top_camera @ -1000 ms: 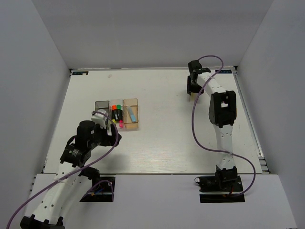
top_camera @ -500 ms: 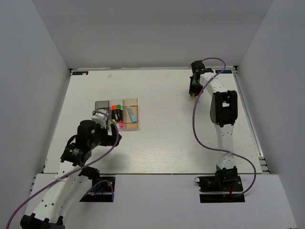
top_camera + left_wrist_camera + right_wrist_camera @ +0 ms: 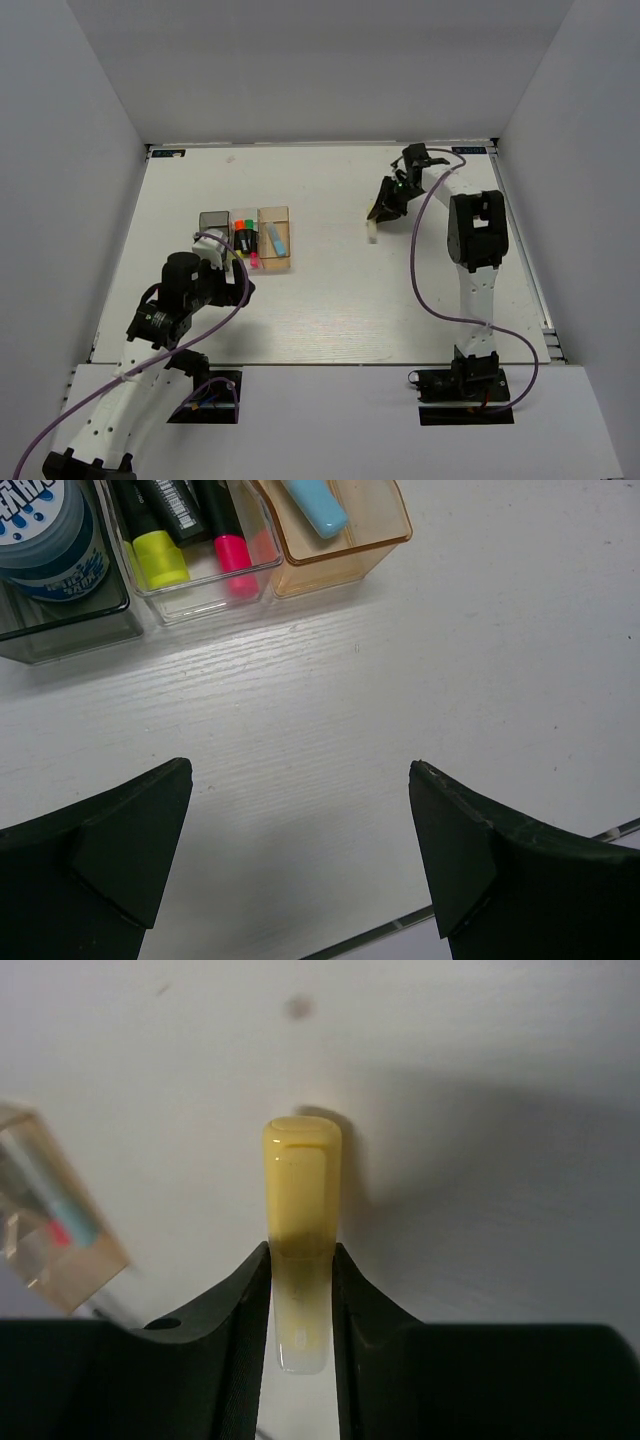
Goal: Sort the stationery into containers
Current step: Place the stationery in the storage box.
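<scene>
The left gripper [image 3: 300, 766] hovers over the white tabletop [image 3: 330, 300] just in front of the row of boxes, near side of the clear box [image 3: 243, 238]. Its jaws are spread wide with nothing between them.

Left of the clear box and touching it stands the dark grey box [image 3: 62, 620], which holds the blue-white roll [image 3: 42, 535]. The clear box [image 3: 205, 592] holds several black highlighters lying side by side. The yellow-ended highlighter [image 3: 160, 560] and the pink-ended highlighter [image 3: 231, 554] point toward the near wall. Orange and green ends show at the far wall in the top view. Right of the clear box and touching it is the amber box [image 3: 345, 550], with the light blue highlighter [image 3: 314, 504] lying inside.

Well to the right of the clear box and a little farther back, the right gripper [image 3: 379, 214] leans over the tabletop. Its jaws pinch the pale yellow highlighter [image 3: 300, 1185] by its clear end, the yellow end sticking out past the fingertips [image 3: 245, 1280]. In the top view the highlighter [image 3: 372, 234] hangs below the gripper and its shadow falls on the tabletop just beside it. A blurred box corner [image 3: 45, 1225] shows at the left edge of the right wrist view. A purple cable [image 3: 414, 262] loops along the right arm.
</scene>
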Available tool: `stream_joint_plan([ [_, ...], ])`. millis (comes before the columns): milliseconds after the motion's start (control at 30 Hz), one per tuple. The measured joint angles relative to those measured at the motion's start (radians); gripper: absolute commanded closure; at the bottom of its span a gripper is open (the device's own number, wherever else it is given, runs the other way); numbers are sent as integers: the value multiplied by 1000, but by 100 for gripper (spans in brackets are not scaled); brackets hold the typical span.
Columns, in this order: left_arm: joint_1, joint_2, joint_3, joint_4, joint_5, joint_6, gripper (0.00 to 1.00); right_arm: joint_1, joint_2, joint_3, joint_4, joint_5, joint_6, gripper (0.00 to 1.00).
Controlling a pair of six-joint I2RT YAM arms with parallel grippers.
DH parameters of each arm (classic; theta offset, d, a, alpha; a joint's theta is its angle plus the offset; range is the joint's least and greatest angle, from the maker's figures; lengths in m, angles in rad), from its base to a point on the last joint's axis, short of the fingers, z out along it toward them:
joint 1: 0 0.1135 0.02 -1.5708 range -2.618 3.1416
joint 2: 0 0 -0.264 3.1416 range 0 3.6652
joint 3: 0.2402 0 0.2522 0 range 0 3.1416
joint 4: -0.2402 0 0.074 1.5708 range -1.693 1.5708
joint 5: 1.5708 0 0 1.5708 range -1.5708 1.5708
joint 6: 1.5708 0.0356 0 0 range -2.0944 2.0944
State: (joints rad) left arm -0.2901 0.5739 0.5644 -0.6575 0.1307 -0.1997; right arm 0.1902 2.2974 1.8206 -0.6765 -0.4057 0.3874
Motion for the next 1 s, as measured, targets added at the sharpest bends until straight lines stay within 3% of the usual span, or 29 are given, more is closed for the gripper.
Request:
stream_joint_plan([
  [200,0,-9,0,0,-6,0,0,117,-80,-92,98,-267,89,100],
  [467,0,-20,-1,0,-22,0,0,330,-147,30,212,-349,156,100],
  [667,0,-27,-1,0,-42,0,0,469,-84,230,206,-245,142,100],
  [1000,0,-34,-1,1,-55,0,0,608,25,252,116,55,63,100],
])
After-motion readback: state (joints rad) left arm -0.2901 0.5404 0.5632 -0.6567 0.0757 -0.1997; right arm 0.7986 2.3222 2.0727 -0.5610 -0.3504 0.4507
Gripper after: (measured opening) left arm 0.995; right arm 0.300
